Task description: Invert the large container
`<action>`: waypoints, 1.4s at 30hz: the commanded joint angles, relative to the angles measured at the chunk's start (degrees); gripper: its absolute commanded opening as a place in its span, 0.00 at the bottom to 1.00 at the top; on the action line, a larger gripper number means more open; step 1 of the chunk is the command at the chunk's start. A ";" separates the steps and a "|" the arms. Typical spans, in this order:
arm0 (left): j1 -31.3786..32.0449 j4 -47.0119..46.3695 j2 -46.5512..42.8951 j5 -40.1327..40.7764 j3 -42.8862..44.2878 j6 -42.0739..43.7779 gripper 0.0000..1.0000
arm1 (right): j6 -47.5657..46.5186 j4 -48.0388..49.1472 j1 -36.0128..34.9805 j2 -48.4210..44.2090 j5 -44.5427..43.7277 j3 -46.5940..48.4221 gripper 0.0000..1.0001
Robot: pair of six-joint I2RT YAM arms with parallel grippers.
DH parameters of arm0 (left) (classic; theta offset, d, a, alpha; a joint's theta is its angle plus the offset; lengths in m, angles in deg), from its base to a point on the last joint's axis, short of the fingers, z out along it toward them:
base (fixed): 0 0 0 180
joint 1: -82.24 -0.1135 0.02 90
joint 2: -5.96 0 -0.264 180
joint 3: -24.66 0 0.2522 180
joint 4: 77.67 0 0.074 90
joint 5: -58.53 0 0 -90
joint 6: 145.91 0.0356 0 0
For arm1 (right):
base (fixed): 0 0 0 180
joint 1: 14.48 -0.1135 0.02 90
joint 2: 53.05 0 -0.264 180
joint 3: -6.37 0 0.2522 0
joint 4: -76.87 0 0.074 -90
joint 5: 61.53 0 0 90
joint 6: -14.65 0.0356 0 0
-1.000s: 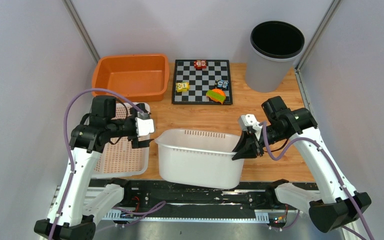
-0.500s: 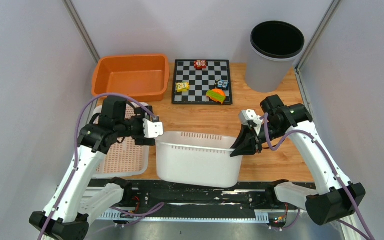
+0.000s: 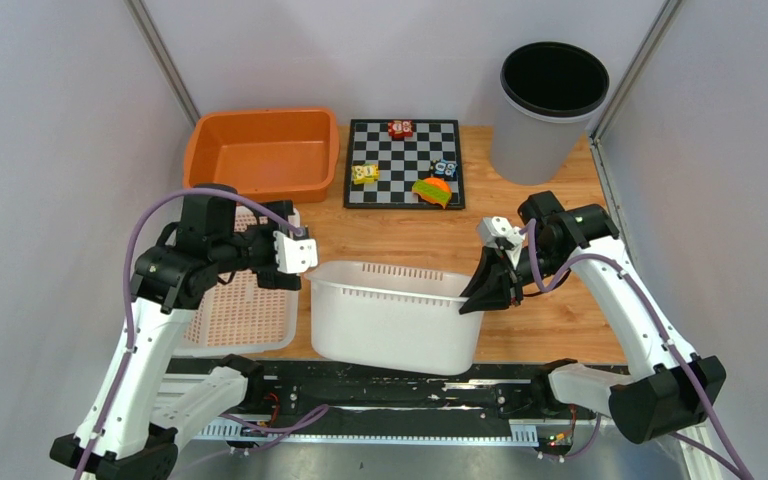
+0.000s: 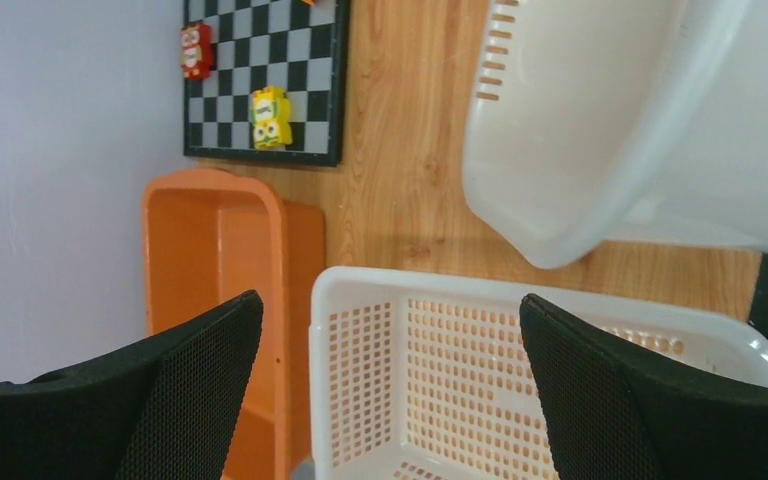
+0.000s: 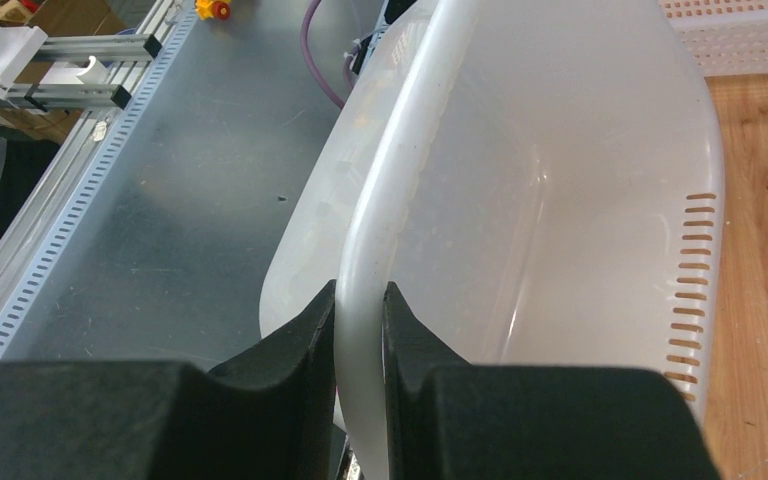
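The large container (image 3: 395, 320) is a white plastic tub at the near table edge, tipped so its outer wall faces the top camera. My right gripper (image 3: 480, 290) is shut on its right rim; the right wrist view shows the rim pinched between both jaws of the right gripper (image 5: 360, 295), with the large container's inside (image 5: 560, 150) beyond. My left gripper (image 3: 285, 265) hangs open just left of the tub's left rim, not touching it. In the left wrist view the left gripper (image 4: 390, 300) stands wide over a perforated basket, with the large container's corner (image 4: 600, 120) at the upper right.
A white perforated basket (image 3: 240, 310) lies under the left gripper. An orange tub (image 3: 260, 155) sits at the back left. A chessboard (image 3: 405, 165) with small toys is at the back centre, and a grey bin (image 3: 545, 110) stands at the back right.
The left arm swung right toward the tub's left rim, then drew back slightly. The right gripper stayed nearly still with the rim, keeping the tub tipped as before.
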 commanded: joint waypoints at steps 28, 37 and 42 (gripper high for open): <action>9.51 -3.20 4.68 1.33 -11.11 0.77 0.47 | -3.94 -2.59 0.91 2.20 -0.84 -2.39 0.02; 9.60 -3.55 2.76 -0.42 -11.85 0.57 0.01 | -4.02 -2.44 0.91 2.84 -1.37 -2.14 0.02; 9.60 -3.64 2.37 -2.90 -12.01 -0.81 0.00 | -4.25 -2.19 0.91 3.22 -2.64 -1.59 0.16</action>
